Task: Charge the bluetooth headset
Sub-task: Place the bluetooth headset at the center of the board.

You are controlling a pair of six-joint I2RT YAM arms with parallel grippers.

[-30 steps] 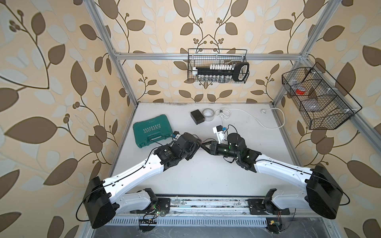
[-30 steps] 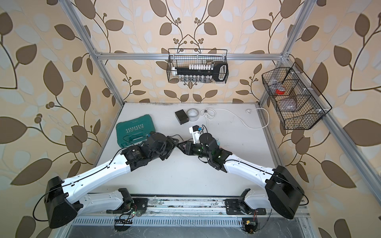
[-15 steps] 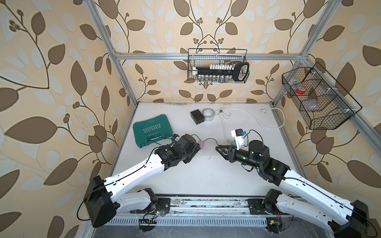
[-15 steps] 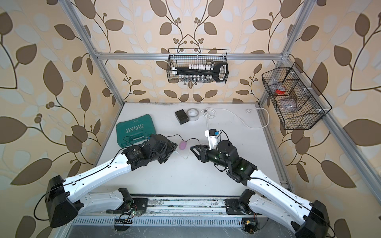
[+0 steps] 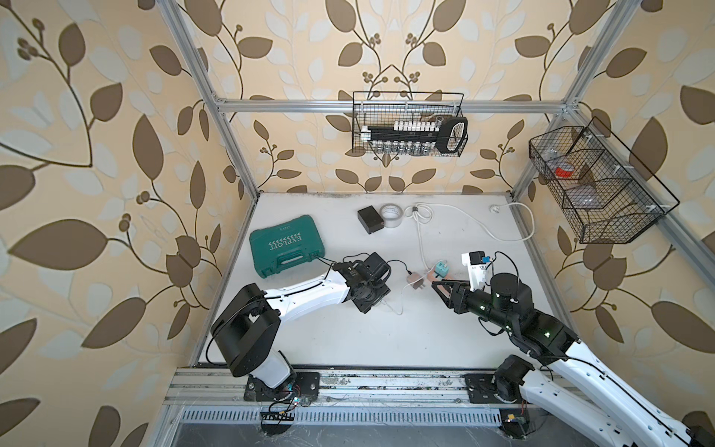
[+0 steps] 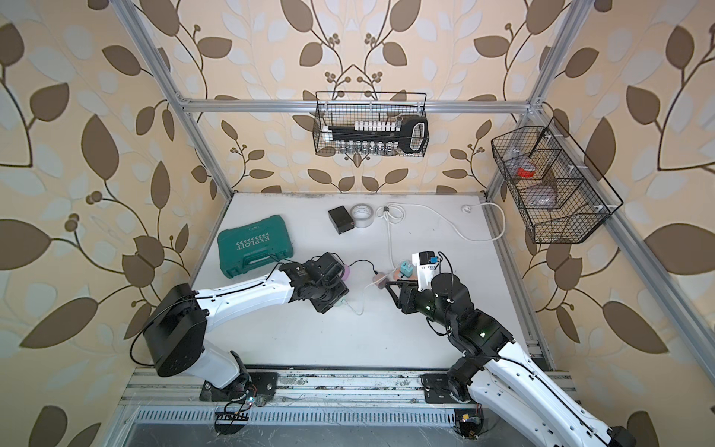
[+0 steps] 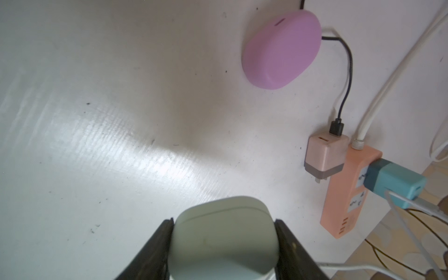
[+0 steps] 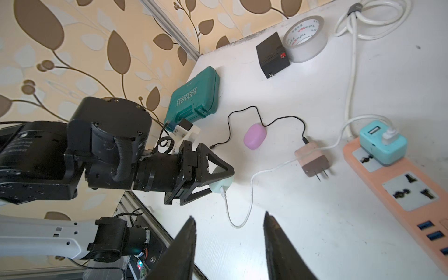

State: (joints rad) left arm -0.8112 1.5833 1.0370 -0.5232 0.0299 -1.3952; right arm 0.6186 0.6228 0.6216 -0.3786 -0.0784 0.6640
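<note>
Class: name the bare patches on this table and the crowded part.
Bare: the table front between left arm and right arm; the strip between green case and black box. Crowded: around the power strip, pink charger and loose cables.

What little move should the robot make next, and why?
Probably open the left hand and let go of the pale green case. The white cable already looks plugged into it and runs to the teal charger on the orange power strip, and the right hand is open and empty.
</note>
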